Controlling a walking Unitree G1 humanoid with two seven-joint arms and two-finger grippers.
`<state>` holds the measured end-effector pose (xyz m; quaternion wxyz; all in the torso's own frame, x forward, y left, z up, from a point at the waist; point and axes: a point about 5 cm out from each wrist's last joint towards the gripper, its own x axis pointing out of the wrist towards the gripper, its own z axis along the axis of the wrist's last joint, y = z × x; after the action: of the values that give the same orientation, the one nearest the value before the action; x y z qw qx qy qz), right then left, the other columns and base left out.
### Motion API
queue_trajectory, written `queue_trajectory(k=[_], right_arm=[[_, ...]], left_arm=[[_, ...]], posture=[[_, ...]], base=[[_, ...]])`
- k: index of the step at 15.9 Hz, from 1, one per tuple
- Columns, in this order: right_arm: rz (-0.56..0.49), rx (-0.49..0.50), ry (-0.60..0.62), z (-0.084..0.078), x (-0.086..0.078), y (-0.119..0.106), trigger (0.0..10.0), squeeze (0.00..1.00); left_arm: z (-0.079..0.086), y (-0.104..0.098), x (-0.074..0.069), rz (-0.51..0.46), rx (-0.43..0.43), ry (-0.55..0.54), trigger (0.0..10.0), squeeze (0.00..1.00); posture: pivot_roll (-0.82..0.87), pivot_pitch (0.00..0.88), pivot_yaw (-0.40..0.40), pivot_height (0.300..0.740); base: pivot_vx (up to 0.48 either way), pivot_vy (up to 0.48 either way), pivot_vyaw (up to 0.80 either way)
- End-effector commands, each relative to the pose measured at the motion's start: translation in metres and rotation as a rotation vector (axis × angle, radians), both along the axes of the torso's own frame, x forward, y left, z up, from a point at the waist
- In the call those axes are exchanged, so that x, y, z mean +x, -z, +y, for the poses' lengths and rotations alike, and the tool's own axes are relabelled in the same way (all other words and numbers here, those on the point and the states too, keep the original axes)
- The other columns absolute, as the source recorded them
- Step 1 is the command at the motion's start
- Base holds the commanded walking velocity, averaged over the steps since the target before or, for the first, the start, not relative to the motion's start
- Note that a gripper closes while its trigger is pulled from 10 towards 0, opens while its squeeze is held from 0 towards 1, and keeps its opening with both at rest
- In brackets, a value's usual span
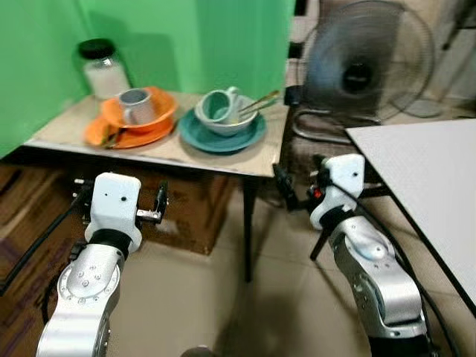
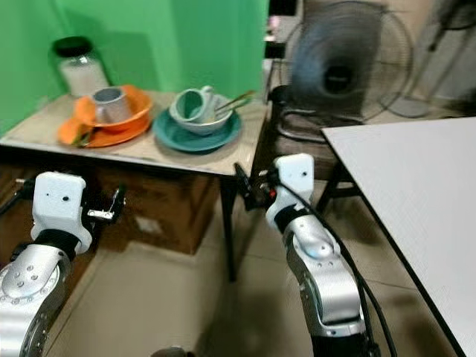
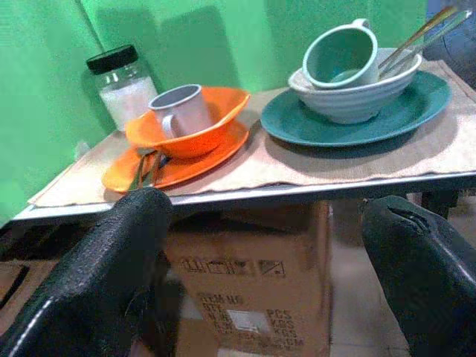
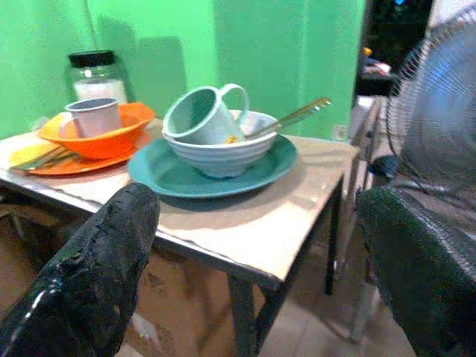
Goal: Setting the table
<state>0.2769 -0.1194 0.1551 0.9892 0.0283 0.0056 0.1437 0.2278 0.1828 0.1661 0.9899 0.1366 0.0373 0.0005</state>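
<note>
Teal set (image 1: 222, 126) (plate, bowl, mug, cutlery) on worktop (image 1: 223, 152) beside orange set (image 1: 134, 119). Likely rigid, slippery, stack top-heavy; grip plate rim. Left tool (image 1: 152, 204), right tool (image 1: 286, 190) open, short of worktop.

my white table (image 1: 424, 178) runs off the picture's right edge; the cutlery (image 3: 146, 165) under the orange bowl (image 3: 195, 126) stays half hidden.
</note>
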Motion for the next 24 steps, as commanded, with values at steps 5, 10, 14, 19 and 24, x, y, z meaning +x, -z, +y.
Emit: queue_trajectory(k=[5, 10, 14, 19, 24], right_arm=[[-0.004, 0.048, 0.061, -0.007, 0.006, -0.006, 10.0, 0.0], [-0.015, 0.066, 0.059, -0.006, 0.009, -0.01, 10.0, 0.0], [-0.038, 0.049, 0.05, -0.003, 0.009, -0.013, 10.0, 0.0], [-0.038, 0.05, 0.037, 0.0, 0.011, -0.013, 10.0, 0.0], [-0.065, -0.015, -0.023, 0.009, 0.013, -0.015, 10.0, 0.0]], left_arm=[[0.002, -0.01, 0.003, -0.03, 0.003, 0.025, 10.0, 0.0], [0.002, -0.011, 0.007, -0.035, -0.004, 0.026, 10.0, 0.0], [0.002, -0.013, 0.006, -0.037, 0.003, 0.029, 10.0, 0.0], [0.004, -0.014, 0.003, -0.037, 0.011, 0.018, 10.0, 0.0], [0.003, -0.018, 0.0, -0.041, 0.025, 0.019, 10.0, 0.0]], posture=[[-0.03, 0.0, 0.018, 0.74], [-0.03, 0.0, 0.025, 0.74], [-0.03, 0.009, 0.02, 0.74], [-0.02, 0.013, 0.011, 0.74], [0.0, 0.012, 0.0, 0.74]], base=[[0.175, 0.0, 0.0], [0.317, 0.0, 0.0], [0.318, 0.0, 0.0], [0.317, 0.0, 0.0], [0.317, 0.0, 0.41]])
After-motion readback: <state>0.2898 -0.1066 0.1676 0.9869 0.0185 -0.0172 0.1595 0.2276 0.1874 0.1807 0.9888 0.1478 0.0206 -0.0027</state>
